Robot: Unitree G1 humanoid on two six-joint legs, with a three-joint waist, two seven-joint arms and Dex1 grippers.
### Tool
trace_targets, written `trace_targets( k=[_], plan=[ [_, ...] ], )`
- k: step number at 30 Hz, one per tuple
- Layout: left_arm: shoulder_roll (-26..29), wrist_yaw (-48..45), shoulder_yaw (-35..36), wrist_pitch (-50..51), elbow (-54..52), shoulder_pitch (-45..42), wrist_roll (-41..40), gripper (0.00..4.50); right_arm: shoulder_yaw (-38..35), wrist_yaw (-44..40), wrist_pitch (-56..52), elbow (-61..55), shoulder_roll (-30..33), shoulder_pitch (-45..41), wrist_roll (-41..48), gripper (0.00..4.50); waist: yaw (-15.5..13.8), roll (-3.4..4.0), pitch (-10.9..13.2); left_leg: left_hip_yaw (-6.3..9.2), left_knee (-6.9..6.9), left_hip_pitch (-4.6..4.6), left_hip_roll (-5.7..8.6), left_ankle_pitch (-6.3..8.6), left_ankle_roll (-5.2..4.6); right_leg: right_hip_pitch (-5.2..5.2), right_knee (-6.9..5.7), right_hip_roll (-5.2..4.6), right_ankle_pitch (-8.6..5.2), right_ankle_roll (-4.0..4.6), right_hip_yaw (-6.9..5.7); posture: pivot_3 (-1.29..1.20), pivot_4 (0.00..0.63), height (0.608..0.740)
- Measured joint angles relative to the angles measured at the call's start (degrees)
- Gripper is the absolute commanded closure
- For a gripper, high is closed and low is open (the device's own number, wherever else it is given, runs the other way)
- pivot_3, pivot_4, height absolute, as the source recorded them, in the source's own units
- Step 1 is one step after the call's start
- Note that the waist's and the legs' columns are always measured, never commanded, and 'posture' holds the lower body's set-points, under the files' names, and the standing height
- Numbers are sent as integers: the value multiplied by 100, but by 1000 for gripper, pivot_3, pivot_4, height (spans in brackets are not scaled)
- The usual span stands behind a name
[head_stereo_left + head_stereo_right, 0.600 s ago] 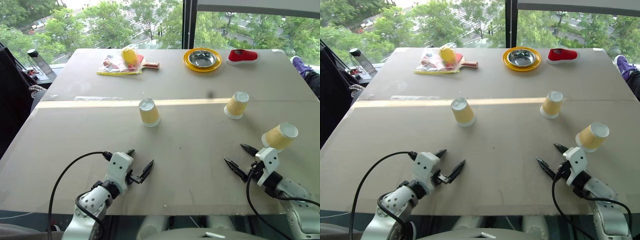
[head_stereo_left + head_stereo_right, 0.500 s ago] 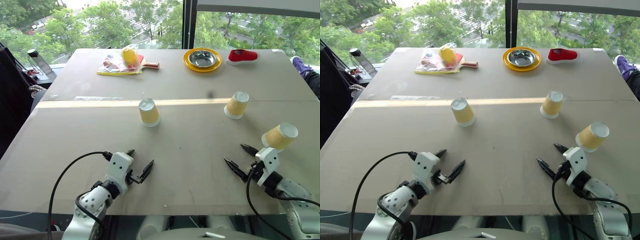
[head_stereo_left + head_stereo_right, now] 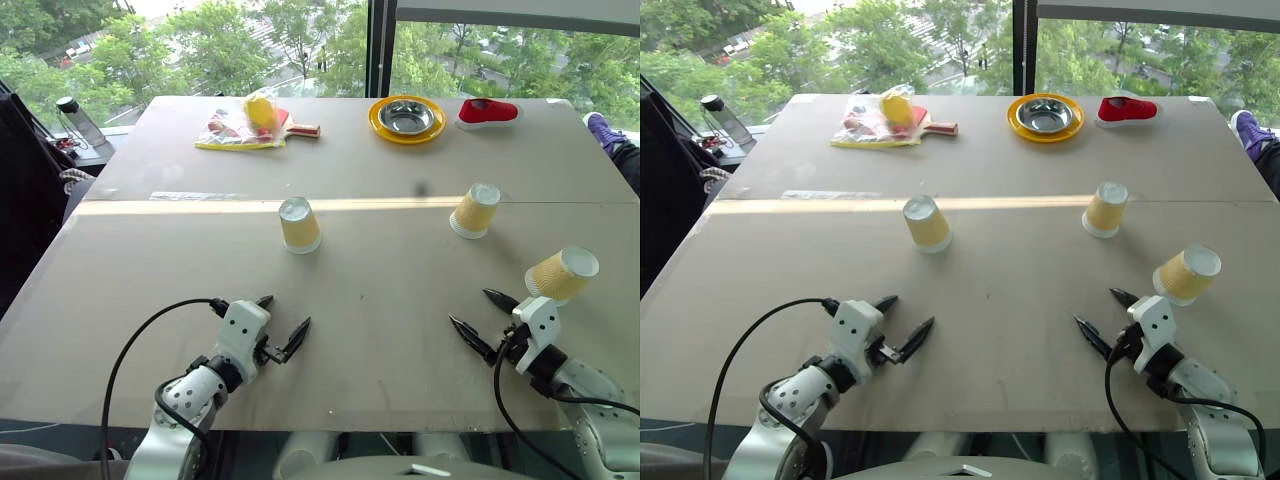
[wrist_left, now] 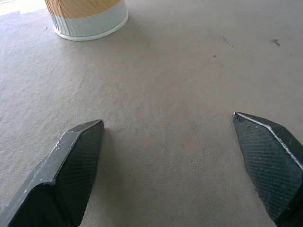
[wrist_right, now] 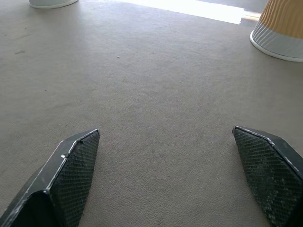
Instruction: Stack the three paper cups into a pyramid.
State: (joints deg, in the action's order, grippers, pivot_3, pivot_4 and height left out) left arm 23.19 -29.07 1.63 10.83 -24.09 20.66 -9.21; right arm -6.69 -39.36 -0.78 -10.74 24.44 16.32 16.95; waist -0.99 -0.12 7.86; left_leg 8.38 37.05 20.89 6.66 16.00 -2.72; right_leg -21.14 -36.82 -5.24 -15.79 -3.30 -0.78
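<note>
On the tan table [image 3: 380,280] three paper cups [image 3: 300,224] [image 3: 475,209] [image 3: 561,273] are sitting inverted, apart, looking light and crushable; I'm holding my left gripper [image 3: 283,326] and right gripper [image 3: 482,321] wide open, empty, planning gentle mid-wall grips.

The left gripper [image 4: 168,146] hangs over bare table surface [image 4: 189,71] with its two black fingers [image 4: 75,156] spread wide and empty, and one upside-down paper cup [image 4: 87,16] stands on the table beyond them.

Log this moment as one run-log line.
cups: three, apart, upside down, unstacked | left gripper: open, empty | right gripper: open, empty
</note>
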Motion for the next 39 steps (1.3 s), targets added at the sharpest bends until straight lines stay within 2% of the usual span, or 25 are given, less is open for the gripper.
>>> trace_targets(
  k=[8,12,17,20,25,30,34,39],
  plan=[
    [47,-86,-7,-25,1,-13,13,32,-1,57,27,-19,-9,34,4,33,-4,0,1,0,-5,0,0,0,0,-1,2,0,0,0,0,0,150,740],
    [222,-312,-96,77,-27,-324,-79,32,-141,200,98,-20,-99,52,87,33,-38,2,8,-1,-4,3,0,0,0,-4,1,0,0,0,0,0,150,740],
    [565,-1071,-200,706,-652,-1257,-1138,32,-931,642,515,-48,-224,114,150,33,-49,9,10,-5,-5,29,0,-2,3,-39,-5,3,1,0,9,0,150,740],
    [1003,-1744,-200,1163,-1012,-2149,-2056,32,-1793,1205,1059,-504,-279,239,13,33,-26,17,11,-4,-3,28,2,-3,5,-46,-10,13,1,1,29,0,150,740],
    [1226,-2091,-215,1460,-1052,-2619,-2478,32,-2293,1753,1242,-915,-342,343,-320,33,47,11,10,-2,-21,-8,9,-1,8,-46,-11,32,2,0,87,0,150,740],
    [1383,-2470,-243,1651,-937,-3131,-2703,32,-2268,2047,261,-1055,-401,155,88,33,39,10,10,-7,-22,-14,9,0,8,-47,-11,35,3,0,103,0,150,740],
    [1496,-2615,-295,1766,-856,-3402,-2706,32,-2124,2128,-736,-944,-266,-504,620,33,29,10,11,-7,-24,-13,10,0,8,-48,-11,35,3,1,104,0,150,740],
    [1647,-2678,-283,1921,-863,-3429,-2784,32,-2148,2295,-1262,-609,-154,-923,780,33,17,9,11,-7,-33,-8,12,0,7,-52,-2,33,3,2,107,0,150,740]
  ],
)
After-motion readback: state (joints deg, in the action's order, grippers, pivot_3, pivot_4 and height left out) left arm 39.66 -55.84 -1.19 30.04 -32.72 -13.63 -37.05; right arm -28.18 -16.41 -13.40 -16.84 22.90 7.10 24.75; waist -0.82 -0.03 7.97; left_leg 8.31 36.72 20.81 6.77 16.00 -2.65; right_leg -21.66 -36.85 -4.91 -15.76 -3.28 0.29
